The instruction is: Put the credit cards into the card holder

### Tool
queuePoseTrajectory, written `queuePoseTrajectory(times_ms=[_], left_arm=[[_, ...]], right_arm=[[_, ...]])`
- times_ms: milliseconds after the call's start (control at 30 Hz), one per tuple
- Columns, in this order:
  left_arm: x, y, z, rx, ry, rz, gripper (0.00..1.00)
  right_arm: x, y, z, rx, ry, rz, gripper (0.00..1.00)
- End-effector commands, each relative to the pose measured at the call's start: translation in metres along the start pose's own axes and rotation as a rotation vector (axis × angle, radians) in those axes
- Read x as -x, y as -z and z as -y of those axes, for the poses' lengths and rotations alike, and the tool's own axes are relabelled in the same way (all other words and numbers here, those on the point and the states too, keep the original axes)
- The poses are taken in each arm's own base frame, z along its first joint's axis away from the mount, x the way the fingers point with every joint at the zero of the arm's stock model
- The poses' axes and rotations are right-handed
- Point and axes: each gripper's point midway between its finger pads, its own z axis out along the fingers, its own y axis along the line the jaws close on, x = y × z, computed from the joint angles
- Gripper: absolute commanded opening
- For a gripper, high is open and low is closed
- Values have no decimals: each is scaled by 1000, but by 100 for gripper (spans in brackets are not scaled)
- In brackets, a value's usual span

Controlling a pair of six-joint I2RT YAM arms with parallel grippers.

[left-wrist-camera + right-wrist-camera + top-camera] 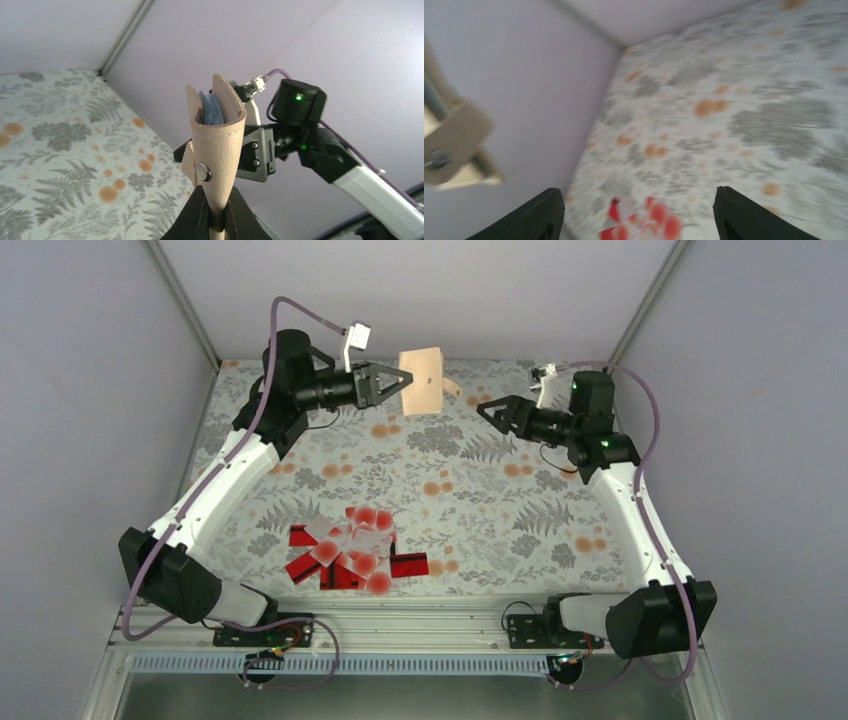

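From the overhead view, you see your left gripper (392,386) raised near the far wall. It is clamped on one edge of the small tan leather-like card holder (424,380), which is held in the air above the far end of the floral-patterned table (480,490). Your right gripper (490,410) points toward the card holder from the other side and stands apart from it. Its jaws are spread and nothing is between them. The flat rectangular credit cards (352,550), some glossy red and some white with big red dots, lie in a loose overlapping heap on the table. The heap is toward the near edge and well apart from both grippers.

In your left wrist view, the left gripper (216,210) pinches the narrow bottom of the card holder (220,145), with its black fingers (239,215) tight on either side. The card holder stands upright with its two tan flaps parted at the top, showing the light blue-grey inner face (212,107). A small metal snap (202,171) sits on its outer face. The black wrist of your right arm (300,105) shows behind it.

Your right wrist view is blurred. The right gripper (639,210) is wide, with one finger (549,215) at each lower side and nothing held between them. The card holder (459,135) shows at the left edge, and the credit cards (644,222) lie on the table far below.
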Motion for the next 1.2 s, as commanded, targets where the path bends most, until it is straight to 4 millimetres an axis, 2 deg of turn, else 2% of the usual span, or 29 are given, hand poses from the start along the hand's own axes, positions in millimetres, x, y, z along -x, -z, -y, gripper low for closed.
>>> queuePoseTrajectory(times_ms=[0, 133, 233, 367, 533, 733, 933, 1167], left_arm=[[12, 11, 38, -160, -58, 20, 2], [11, 13, 56, -261, -103, -11, 2], [12, 18, 75, -321, -152, -26, 3], [16, 22, 97, -382, -211, -32, 2], [15, 16, 116, -439, -242, -56, 2], [10, 2, 134, -497, -259, -86, 2], [9, -5, 136, -513, -256, -101, 2], [9, -8, 135, -515, -256, -112, 2]], right_arm=[[-10, 18, -77, 431, 108, -121, 79], [5, 43, -120, 552, 236, -111, 90], [15, 60, -147, 615, 293, -107, 90], [30, 75, -167, 618, 325, -61, 90], [43, 80, -177, 612, 311, -28, 81], [48, 84, -185, 637, 330, -45, 72], [46, 97, -200, 676, 376, -48, 66], [46, 98, -201, 681, 376, -54, 57]])
